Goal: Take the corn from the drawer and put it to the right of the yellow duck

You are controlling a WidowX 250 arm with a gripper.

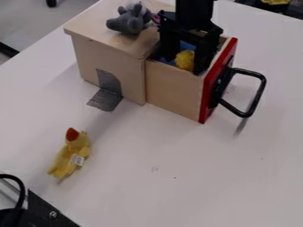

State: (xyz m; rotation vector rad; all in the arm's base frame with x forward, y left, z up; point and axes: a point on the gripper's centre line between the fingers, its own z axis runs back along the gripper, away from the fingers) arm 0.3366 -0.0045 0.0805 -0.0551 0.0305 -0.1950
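The gripper (184,62) hangs over the pulled-out drawer (172,88), its two fingers parted and their lower ends inside it. Between them lies a yellow thing (185,60), probably the corn, partly hidden by the right finger; I cannot tell whether the fingers touch it. Something blue is beside it in the drawer. The yellow duck (72,153), with an orange-red beak and a white tag, lies on the table at the lower left.
A grey plush toy (130,18) sits on top of the wooden box (109,66). The drawer's red front has a black handle (259,91) sticking out to the right. Dark equipment (44,210) stands at the lower left corner of the white table (195,177).
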